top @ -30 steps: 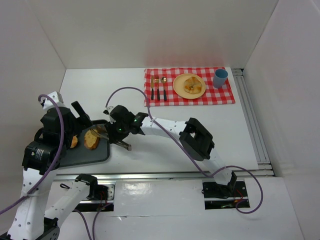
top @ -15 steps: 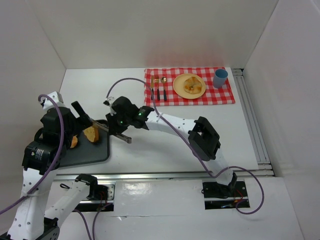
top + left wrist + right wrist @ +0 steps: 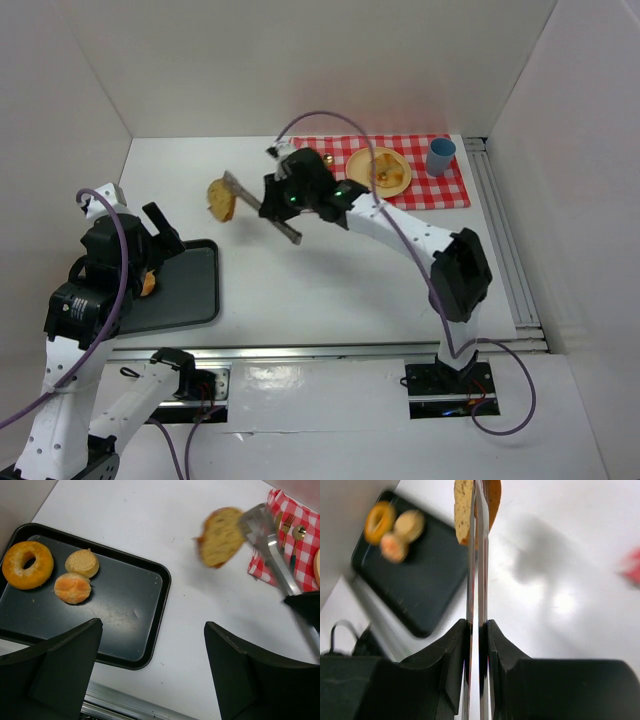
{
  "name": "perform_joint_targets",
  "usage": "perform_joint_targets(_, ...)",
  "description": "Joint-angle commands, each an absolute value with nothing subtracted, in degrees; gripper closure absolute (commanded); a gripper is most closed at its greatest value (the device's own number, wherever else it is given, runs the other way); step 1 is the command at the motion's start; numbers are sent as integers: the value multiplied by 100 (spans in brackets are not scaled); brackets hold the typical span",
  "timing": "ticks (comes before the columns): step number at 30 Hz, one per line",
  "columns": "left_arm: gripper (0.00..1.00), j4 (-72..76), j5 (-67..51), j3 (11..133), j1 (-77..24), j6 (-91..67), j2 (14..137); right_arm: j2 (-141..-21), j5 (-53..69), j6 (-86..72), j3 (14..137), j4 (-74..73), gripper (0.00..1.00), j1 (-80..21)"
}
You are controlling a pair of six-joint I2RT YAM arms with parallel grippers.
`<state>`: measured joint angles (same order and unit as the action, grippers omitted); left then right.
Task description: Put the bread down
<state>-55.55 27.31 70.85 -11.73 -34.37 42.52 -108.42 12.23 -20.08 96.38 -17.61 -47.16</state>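
My right gripper (image 3: pixel 278 203) is shut on metal tongs (image 3: pixel 250 200), and the tongs pinch a golden-brown bread piece (image 3: pixel 220 199) in the air over the white table. In the right wrist view the gripper (image 3: pixel 479 630) clamps the tongs (image 3: pixel 476 570), with the bread (image 3: pixel 465 505) at their tip. The left wrist view shows the same bread (image 3: pixel 220 536) and tongs (image 3: pixel 272 555). Two smaller bread pieces (image 3: pixel 82 563) (image 3: pixel 72 587) lie on the black tray (image 3: pixel 130 630). My left gripper (image 3: pixel 155 675) is open and empty above the tray's far edge.
A ring-shaped orange piece (image 3: pixel 27 565) lies on the tray beside the bread. At the back right, a red checked cloth (image 3: pixel 450 190) carries a yellow plate (image 3: pixel 358 175) with one bread piece (image 3: pixel 383 172), cutlery (image 3: pixel 317 182) and a blue cup (image 3: pixel 440 156).
My right arm has lifted the bread off the tray with the tongs and carried it up and to the right, toward the checked cloth. The left arm has not moved.
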Motion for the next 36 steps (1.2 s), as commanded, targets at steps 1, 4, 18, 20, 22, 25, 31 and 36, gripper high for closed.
perform_joint_targets(1,4,-5414,2777,7260,-1187,-3287,4201,-9960,748,-2004,9170,-1424,100,-3773)
perform_joint_targets(4,4,-5414,2672,7199,-1187,-3287,4262,-9669,528,-2004,8808,-1424,100,-3016)
perform_joint_targets(18,4,-5361,2610,7146,-1187,-3287,4315,-10151,18,-1784,8728,-1600,100,-1495)
perform_joint_targets(20,4,-5361,2610,7146,-1187,-3287,4315,-10151,18,-1784,8517,-1539,100,-1441)
perform_joint_targets(22,4,-5361,2549,7093,-1187,-3287,4315,-10090,18,-1837,8324,-1468,100,-1328)
perform_joint_targets(25,4,-5361,2549,7093,-1187,-3340,4368,-10090,70,-1837,8209,-1310,100,-1205)
perform_joint_targets(31,4,-5309,2435,7093,-1187,-3340,4421,-10292,70,-1837,8139,-1310,92,-1151)
perform_joint_targets(36,4,-5309,2435,7040,-1187,-3340,4421,-10240,70,-1837,8200,-1310,51,-1204)
